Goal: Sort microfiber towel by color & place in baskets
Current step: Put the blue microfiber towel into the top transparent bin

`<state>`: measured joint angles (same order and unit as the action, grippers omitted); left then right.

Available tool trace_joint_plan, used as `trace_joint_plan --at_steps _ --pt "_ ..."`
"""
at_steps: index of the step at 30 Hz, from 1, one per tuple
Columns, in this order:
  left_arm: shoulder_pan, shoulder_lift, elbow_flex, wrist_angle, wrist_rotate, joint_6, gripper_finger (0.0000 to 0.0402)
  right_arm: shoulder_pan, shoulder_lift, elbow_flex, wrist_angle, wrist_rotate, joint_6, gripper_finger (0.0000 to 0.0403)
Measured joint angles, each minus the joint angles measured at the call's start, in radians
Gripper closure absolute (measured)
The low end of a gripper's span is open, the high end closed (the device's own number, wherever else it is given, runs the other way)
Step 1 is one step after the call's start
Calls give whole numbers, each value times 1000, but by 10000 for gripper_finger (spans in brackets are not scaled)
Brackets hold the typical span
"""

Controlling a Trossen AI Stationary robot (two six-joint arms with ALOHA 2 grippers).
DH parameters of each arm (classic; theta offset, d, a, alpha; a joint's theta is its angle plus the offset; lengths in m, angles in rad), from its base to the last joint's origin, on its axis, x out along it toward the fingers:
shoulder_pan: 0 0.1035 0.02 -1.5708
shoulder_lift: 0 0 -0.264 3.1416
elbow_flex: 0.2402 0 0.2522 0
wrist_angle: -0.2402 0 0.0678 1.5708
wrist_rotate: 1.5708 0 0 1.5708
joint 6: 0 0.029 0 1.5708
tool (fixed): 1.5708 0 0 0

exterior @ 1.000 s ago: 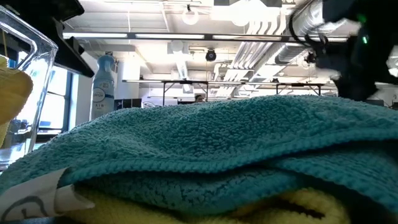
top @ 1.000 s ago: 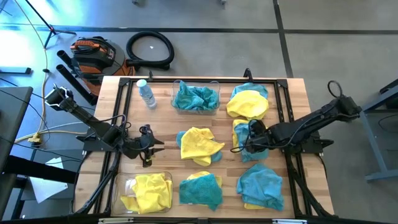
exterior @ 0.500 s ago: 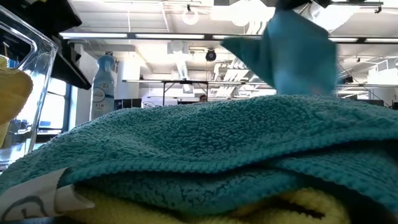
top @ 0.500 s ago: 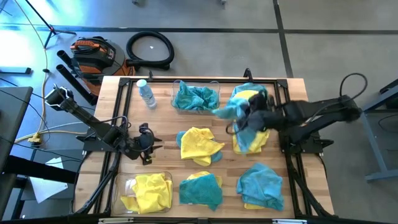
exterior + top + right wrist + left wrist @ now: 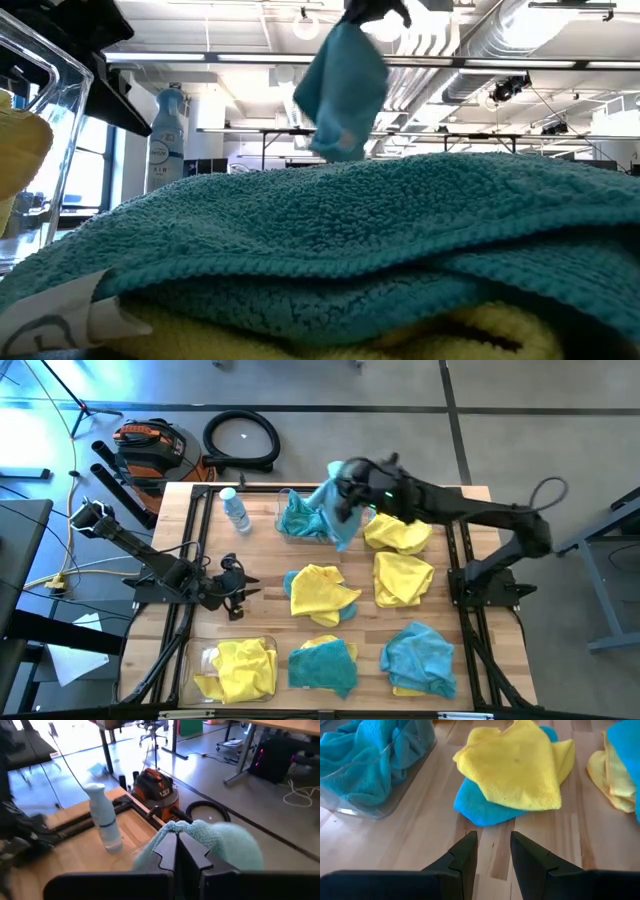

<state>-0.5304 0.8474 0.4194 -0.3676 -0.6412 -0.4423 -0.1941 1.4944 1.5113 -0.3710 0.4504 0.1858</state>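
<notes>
My right gripper (image 5: 345, 488) is shut on a teal towel (image 5: 334, 512) above the far clear basket (image 5: 346, 495), which holds teal towels (image 5: 308, 518). In the low view that towel (image 5: 341, 88) hangs in the air. The near left basket (image 5: 262, 644) holds yellow towels (image 5: 240, 668). Loose on the table lie a yellow towel over a teal one (image 5: 320, 592), two yellow towels (image 5: 400, 532) (image 5: 402, 578), and two teal towels (image 5: 322, 663), each over a yellow one. My left gripper (image 5: 236, 582) waits open, low over the table's left middle. My right gripper pinches the teal towel between its two fingers at a bunched fold (image 5: 176, 829) along the towel's top; how many layers, I cannot tell. The towel is lifted clear and hangs slack below the fingers, over the far basket.
A white and light-blue spray bottle (image 5: 235, 510) stands left of the far basket. In the left wrist view the yellow-over-teal pile (image 5: 515, 767) lies just ahead of the fingers (image 5: 465, 855). Bare wood shows between the piles. A vacuum and a hose lie on the floor beyond the far edge.
My right gripper has lifted the teal towel off the right-middle pile, leaving the yellow towel beneath it uncovered. It has carried the towel up and toward the far left, ending above the far basket. The towel swings loosely below the fingers.
</notes>
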Motion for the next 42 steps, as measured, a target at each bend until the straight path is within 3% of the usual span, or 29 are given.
trace_joint_plan --at_steps 9,16,27,42 --pt "0 -6 0 -25 0 2 296 -90 330 259 18 -127 -118 403" --pt "0 -5 0 -31 0 1 296 -86 517 392 -23 -148 -183 403" --pt "0 -5 0 -30 1 -1 296 -116 661 372 -110 -207 -59 403" --pt "0 -5 0 -29 8 -2 296 -188 855 372 -96 -423 120 402"
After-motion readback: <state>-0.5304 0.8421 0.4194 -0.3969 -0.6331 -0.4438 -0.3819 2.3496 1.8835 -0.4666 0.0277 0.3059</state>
